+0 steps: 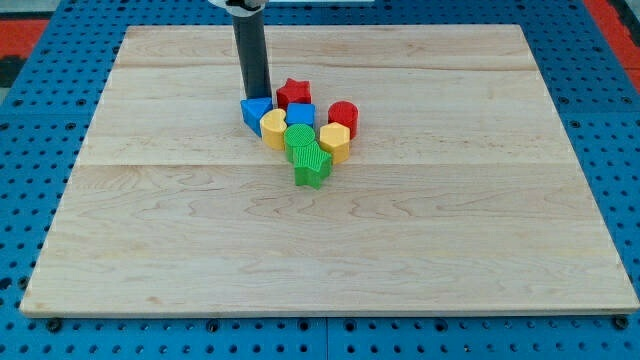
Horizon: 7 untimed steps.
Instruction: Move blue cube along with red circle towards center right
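Observation:
The blue cube (301, 115) sits in a tight cluster above the board's middle. The red circle (343, 116), a short cylinder, stands just to its right. My tip (256, 97) is at the cluster's upper left, touching or just behind the blue triangle (254, 112). It is left of the red star (293, 93) and up-left of the blue cube, with the blue triangle and yellow heart between. The rod rises straight up to the view's top.
In the same cluster are a yellow heart (274, 127), a yellow hexagon (335, 141), a green round block (299, 139) and a green star (312, 165) at the bottom. The wooden board (330, 250) lies on a blue pegboard.

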Motion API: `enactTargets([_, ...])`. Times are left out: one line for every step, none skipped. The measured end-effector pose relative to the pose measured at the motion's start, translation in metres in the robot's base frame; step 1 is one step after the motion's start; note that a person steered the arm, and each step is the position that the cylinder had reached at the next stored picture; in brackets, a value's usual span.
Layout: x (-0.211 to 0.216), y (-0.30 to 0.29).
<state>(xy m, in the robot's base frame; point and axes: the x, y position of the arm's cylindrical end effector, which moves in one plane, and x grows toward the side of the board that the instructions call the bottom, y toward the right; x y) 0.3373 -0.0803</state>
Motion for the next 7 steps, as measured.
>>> enactTargets([0.004,0.0])
enactTargets([0.019,0.008])
enactTargets([0.047,0.001])
enactTargets([0.05,0.052])
enactTargets([0.047,0.099])
enactTargets([0.047,0.131])
enactTargets([0.044,0.123])
